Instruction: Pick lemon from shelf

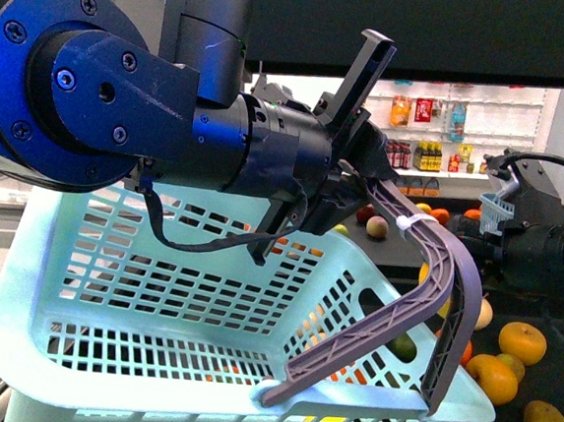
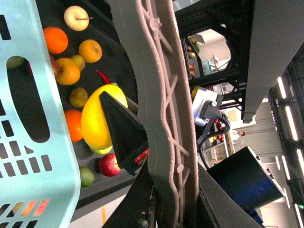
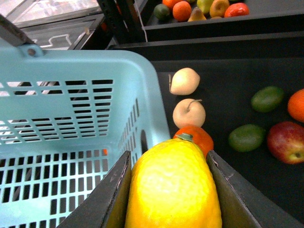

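My right pincer [image 3: 168,159] grips the lemon [image 3: 173,190], its long axis pointing out along my fingers; the basket [image 3: 95,61], hung by its handle [image 1: 427,242] from my closed left pincer [image 1: 369,174], sits just beside, the shelf [image 3: 213,95] below

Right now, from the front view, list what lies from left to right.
The left arm's blue joint → left gripper → grey basket handle → yellow-orange fruit.
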Available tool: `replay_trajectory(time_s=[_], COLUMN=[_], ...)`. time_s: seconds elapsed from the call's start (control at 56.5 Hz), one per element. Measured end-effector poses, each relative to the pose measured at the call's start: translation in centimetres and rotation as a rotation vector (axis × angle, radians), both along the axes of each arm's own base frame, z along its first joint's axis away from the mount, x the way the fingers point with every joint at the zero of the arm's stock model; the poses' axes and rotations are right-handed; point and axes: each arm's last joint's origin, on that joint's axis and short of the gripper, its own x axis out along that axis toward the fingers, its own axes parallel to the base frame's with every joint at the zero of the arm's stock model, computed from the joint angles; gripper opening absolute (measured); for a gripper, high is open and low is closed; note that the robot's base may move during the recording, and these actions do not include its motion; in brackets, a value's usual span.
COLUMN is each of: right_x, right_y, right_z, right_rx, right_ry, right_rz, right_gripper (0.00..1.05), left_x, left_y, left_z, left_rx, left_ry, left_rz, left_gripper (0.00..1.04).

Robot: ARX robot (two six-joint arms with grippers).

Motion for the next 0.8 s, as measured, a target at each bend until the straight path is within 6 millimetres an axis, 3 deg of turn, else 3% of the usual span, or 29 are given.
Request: replay_trajectory(time_s=[0.265,0.389,0.602,0.796], right_x=[-0.7,-0.9,-0.9,-3.0], right_y=[2.6,2.9,2.6,1.4], right_z=[-1.1,-1.1,-0.7,1.3], right_rx=[0.009,0.015,0.008,-0.198], right_ry=[0.038,0.037,0.033,-0.052], right_rz=[0.070,0.098,0.073,-0.054], right_gripper=[0.42,0.67,0.97,0.97], left_x=[0.0,0.0,0.0,0.0], left_y=[0.0,0.0,0.0,0.0], left_z=[0.0,0.0,0.0,0.0], left_rx=[0.000,0.001,0.000,0.001], left_ry=[0.000,-0.001,0.000,-0.001], left_rz=[0.001,0.001,0.000,0.002], left_gripper=[0.12,0.12,0.12,0.12])
